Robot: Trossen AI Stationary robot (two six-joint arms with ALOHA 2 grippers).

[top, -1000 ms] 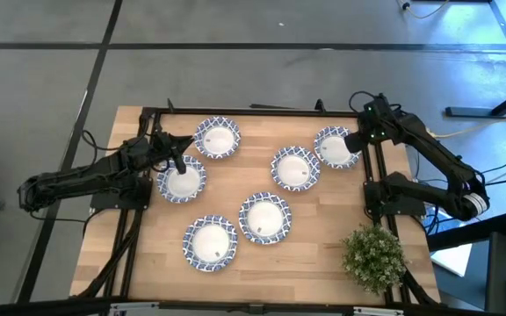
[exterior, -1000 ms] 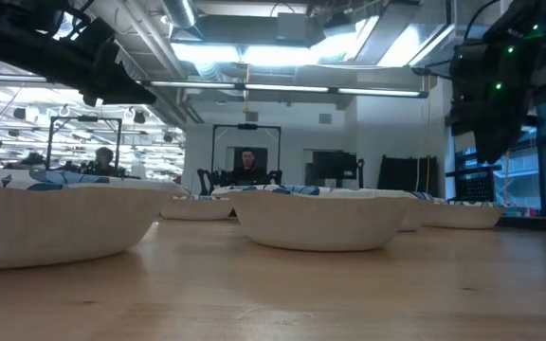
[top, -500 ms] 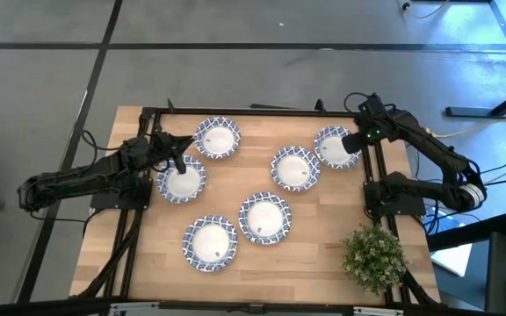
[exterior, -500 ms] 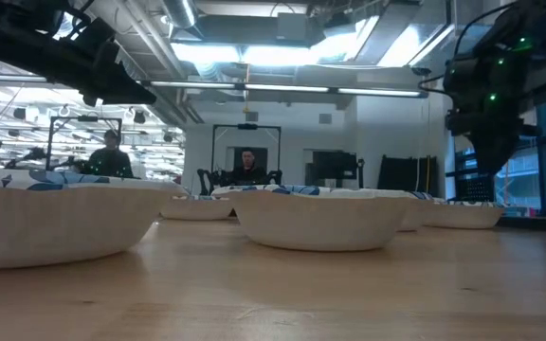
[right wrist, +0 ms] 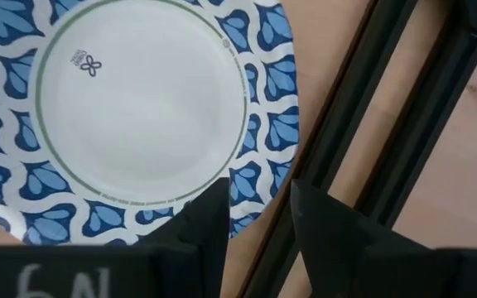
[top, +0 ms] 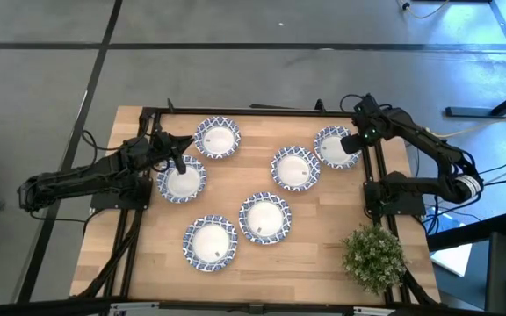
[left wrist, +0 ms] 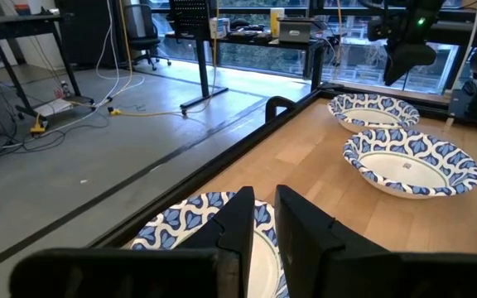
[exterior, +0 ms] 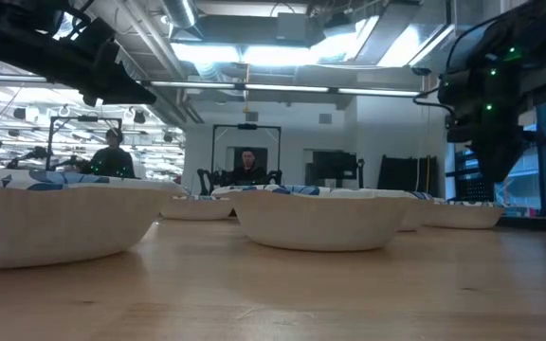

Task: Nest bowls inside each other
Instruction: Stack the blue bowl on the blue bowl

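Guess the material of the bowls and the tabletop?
Bowls: probably paper or thin pressed fibre, matte white inside with a printed blue leaf rim; the right wrist view shows a small printed logo, and the low view thin, dull walls. Ceramic can't be ruled out. Tabletop: light wood, seemingly butcher-block, with visible plank strips and a low-sheen finish.

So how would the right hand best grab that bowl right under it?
Probably by the patterned rim of the bowl, coming straight down at the edge nearest the right hand. The bowl is wide and shallow, so only its thin upturned rim would fit between the narrowly parted fingers.
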